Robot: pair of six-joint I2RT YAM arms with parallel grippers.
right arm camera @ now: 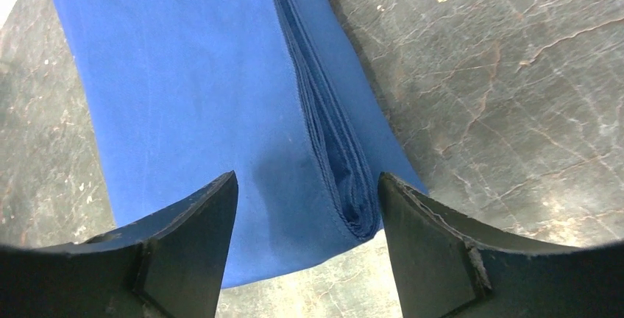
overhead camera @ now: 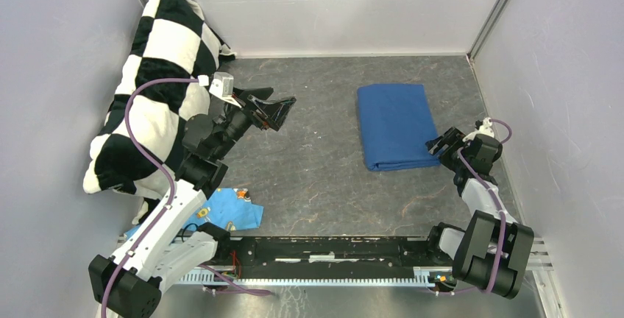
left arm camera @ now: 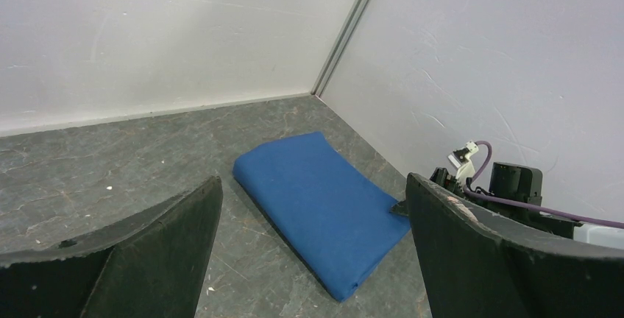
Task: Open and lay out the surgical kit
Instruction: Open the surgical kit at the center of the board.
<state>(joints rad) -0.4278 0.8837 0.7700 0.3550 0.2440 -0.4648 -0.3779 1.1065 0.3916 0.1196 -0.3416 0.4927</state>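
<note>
The surgical kit [overhead camera: 395, 124] is a folded dark blue cloth bundle lying flat on the grey floor at the back right; its tray and instruments are hidden inside. It also shows in the left wrist view [left arm camera: 324, 204] and the right wrist view [right arm camera: 199, 97]. My right gripper [overhead camera: 440, 143] is open at the bundle's near right corner, its jaws either side of the layered cloth edge [right arm camera: 342, 163], not touching. My left gripper [overhead camera: 282, 110] is open and empty, held above the floor well left of the kit.
A black-and-white checkered pillow [overhead camera: 158, 75] leans against the left wall behind my left arm. A light blue patterned cloth scrap [overhead camera: 224, 211] lies at the near left by the arm base. Grey walls close in on the left, back and right.
</note>
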